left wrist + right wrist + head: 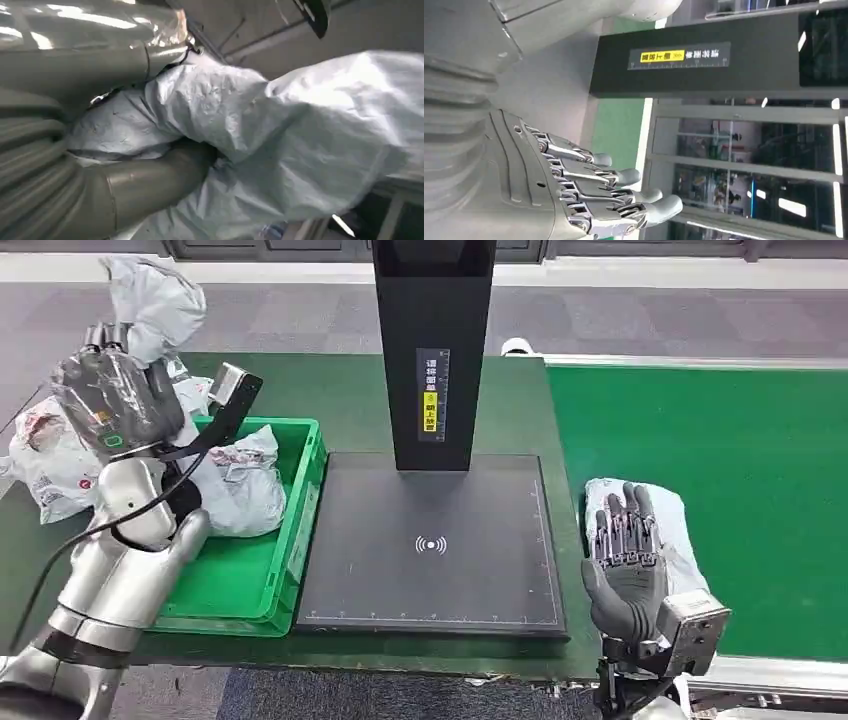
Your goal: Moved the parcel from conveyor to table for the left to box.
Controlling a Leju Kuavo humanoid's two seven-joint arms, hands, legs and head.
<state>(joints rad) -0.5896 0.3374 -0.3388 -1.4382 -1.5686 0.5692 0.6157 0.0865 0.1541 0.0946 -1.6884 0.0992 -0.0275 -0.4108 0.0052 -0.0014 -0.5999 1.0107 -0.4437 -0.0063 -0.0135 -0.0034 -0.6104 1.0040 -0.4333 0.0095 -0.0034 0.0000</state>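
Parcel, pale grey poly bag, lies on green conveyor at 3 o'clock in head view, just beside scanner plate; its middle is hidden behind right hand. That hand hangs over it, fingers straight and slightly apart, gripping nothing; contact with the bag cannot be told. Left hand is raised at 10 o'clock left of green bin, mostly covered by clear plastic wrap. In left wrist view its thumb and the fingers clasp another crumpled grey bag, cut off at the frame edge. White bag sits in the bin, part-hidden by left arm. Black scanner post is cut off at 12 o'clock.
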